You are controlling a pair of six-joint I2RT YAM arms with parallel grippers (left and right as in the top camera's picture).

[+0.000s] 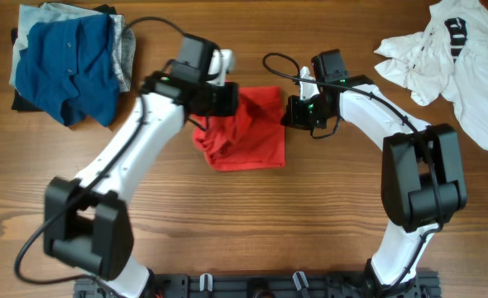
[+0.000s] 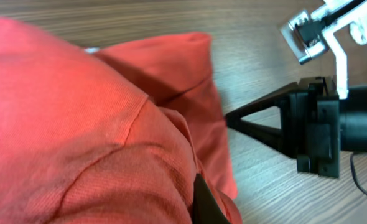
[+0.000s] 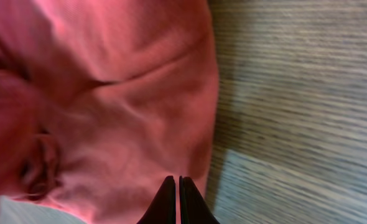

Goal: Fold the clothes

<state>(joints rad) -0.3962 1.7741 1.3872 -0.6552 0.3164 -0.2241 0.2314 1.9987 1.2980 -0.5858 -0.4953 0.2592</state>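
**Overhead.** Item: red T-shirt (image 1: 252,132), lying mid-counter (image 1: 244,232) between the two arms. It forms a compact, roughly square bundle, bunched on its left side and straighter along its right edge. The left tool (image 1: 225,99) sits over its upper left corner and the right tool (image 1: 292,112) at its right edge. Risk: an uneven pull from the two sides would slide the layers and open the fold. Also present: white garment (image 1: 447,62), crumpled, far right; blue garment (image 1: 70,70) on a pile, far left. Both lie well apart from the shirt.

**Left wrist.** The left tool is closed narrow. Cloth swells against the lens and around its one visible finger, so it appears to pinch the shirt. Risk: so thin a pinch may slip, or may gather more than one layer. Fabric: soft knit with a seam ridge and deep creases.

**Right wrist.** The right tool is shut tight, tips together at the shirt's right edge. Whether any hem lies between them cannot be told. Risk: a closed tool dragged across the cloth would rumple that edge. No lettering shows.
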